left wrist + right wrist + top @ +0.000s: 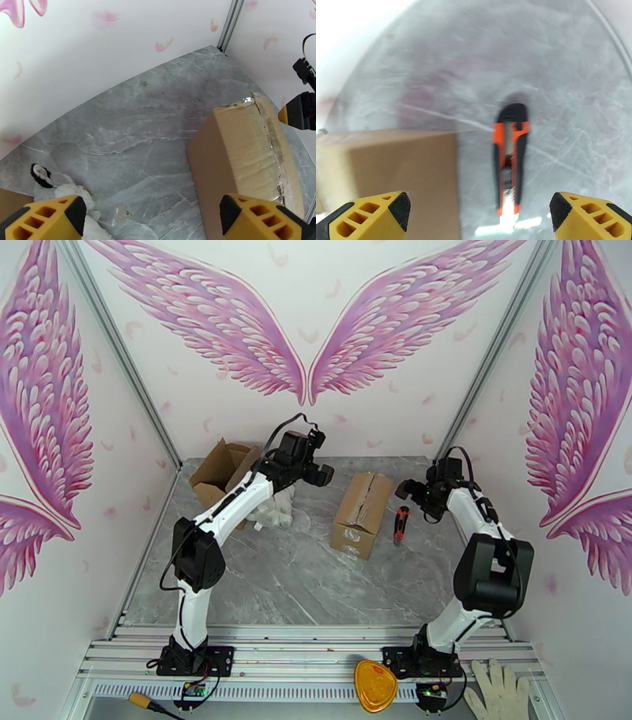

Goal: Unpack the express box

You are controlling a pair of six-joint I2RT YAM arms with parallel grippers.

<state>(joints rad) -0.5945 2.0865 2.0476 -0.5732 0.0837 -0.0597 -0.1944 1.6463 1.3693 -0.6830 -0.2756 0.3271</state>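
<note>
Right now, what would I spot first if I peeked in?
Probably the giant pink wings painted on the back wall. Then the taped cardboard box mid-table, with an orange-and-black utility knife lying just right of it under the open right gripper. A white plush toy lies beside an opened box at far left.

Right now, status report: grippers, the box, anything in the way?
Left gripper open, empty, beside the cardboard box. Right gripper open over the utility knife on the table. Box flaps closed. Plush toy left of it, apart.

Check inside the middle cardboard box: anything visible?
Nothing visible inside. The cardboard box is closed on top, with ragged tape running along its seam. Whatever it holds is covered by the cardboard.
</note>
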